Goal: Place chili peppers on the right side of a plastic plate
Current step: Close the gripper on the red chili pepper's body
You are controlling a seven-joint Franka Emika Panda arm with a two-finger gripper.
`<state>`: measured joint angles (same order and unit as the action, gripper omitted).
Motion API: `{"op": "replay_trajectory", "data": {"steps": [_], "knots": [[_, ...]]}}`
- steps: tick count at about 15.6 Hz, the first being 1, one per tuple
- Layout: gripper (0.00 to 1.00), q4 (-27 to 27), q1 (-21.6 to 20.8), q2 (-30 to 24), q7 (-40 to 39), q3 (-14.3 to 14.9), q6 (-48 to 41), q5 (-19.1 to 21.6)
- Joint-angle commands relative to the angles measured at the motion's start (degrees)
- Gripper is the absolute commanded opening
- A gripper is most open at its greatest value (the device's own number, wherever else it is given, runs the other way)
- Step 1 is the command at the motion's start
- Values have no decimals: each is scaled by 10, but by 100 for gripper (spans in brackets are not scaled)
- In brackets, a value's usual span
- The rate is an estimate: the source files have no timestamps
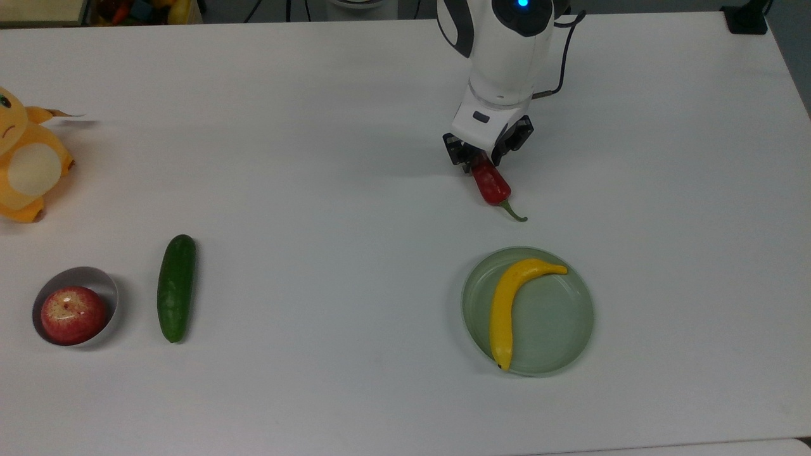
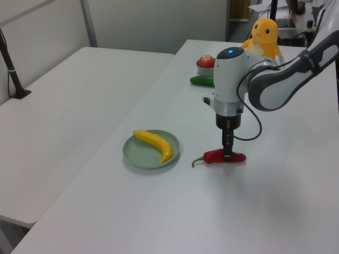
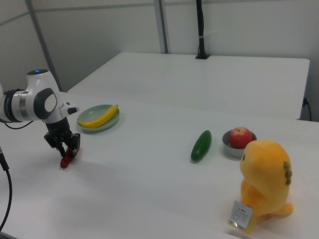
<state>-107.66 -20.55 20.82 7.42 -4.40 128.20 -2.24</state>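
fingers: closing on the chili pepper (image 1: 491, 184) at its thick middle, one dark pad (image 3: 75, 143) per side, gripper (image 1: 484, 162) pointing straight down; tips reach table level in the left view, tho the actual contact spot is too small to make out

pepper: lying flat on the white table (image 1: 329, 190), not lifted afaict. top view: red body pokes out below the gripper, thin green stem curls toward the plate; its other end is hidden under the wrist

pepper, left view: whole thing shows (image 2: 224, 156), stem on the left view's left, gripper (image 2: 227, 155) across its middle

pepper, right view: mostly blocked by the gripper (image 3: 65, 149), just a red tip (image 3: 65, 161) sticking out under it

plastic plate: pale green (image 1: 557, 316), near the pepper but clearly apart, below it in the top view; also (image 2: 139, 156) and (image 3: 93, 112)

on the plate: yellow banana (image 1: 507, 304), along the plate's left side in the top view

rest: cucumber (image 1: 176, 287) beside a small bowl (image 1: 101, 282) w/ an apple (image 1: 73, 315) in it, well apart on the top view's left

plush: orange toy (image 1: 25, 164), cut off by the top view's left edge; right view has it big in front (image 3: 261, 184)
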Motion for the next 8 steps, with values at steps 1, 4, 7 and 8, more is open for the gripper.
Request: {"op": "replay_trajectory", "data": {"steps": [1,4,7,8], "knots": [[0,-15,-5,-6,13,-2,19,-14],[0,-14,-5,-6,13,-2,19,-14],[0,-11,-2,-12,14,-2,16,-11],[0,-9,-1,-15,15,-2,15,-7]]}}
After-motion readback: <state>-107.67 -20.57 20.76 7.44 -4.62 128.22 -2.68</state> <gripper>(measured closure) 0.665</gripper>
